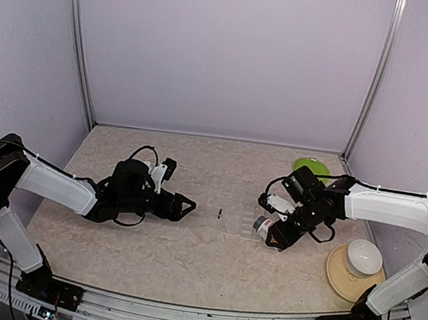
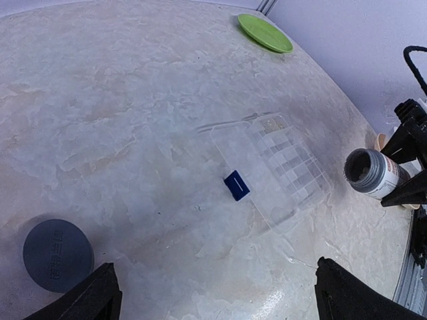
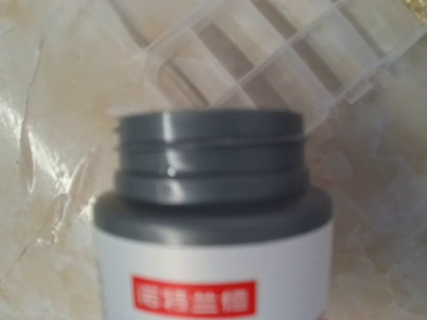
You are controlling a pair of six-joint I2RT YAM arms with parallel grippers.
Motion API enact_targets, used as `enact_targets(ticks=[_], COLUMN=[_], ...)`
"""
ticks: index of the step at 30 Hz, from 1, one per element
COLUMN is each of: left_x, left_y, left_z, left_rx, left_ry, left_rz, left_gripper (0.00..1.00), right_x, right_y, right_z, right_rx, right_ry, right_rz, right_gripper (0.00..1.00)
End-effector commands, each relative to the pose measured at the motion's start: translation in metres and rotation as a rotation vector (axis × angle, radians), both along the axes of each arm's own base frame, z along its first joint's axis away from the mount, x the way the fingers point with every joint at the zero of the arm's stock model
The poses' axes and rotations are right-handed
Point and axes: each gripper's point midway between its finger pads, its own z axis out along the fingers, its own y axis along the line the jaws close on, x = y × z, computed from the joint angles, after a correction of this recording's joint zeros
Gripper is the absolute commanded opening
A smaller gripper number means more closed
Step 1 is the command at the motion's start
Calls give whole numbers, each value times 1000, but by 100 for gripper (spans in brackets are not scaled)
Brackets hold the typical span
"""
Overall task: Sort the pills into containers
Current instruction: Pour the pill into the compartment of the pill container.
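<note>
Bottle (image 2: 370, 173), uncapped, grasped tilted by right gripper (image 1: 272, 231) just right of clear pill box (image 2: 280, 167); its dark blue latch or label is at its left edge. Left gripper (image 1: 185, 203) spread wide, empty.

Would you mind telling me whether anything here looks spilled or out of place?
No spilled pill is in view: the dark blue rectangle is a latch or label on the edge of the pill box's lid. The grey cap sits loose on the table, well apart from the uncapped bottle.
</note>
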Motion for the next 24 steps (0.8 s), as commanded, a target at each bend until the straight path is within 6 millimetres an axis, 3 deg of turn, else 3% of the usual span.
enact_targets(ticks=[1, 24], left_x=[1, 1], left_y=[2, 2], left_z=[7, 7], left_rx=[-14, -16], left_ry=[-21, -19], left_rz=[0, -2], left_gripper=[99, 99], right_x=[-4, -4], right_y=[-3, -7], right_z=[-8, -21], right_rx=[-11, -73], right_ry=[37, 102], right_rz=[6, -8], right_gripper=[16, 16])
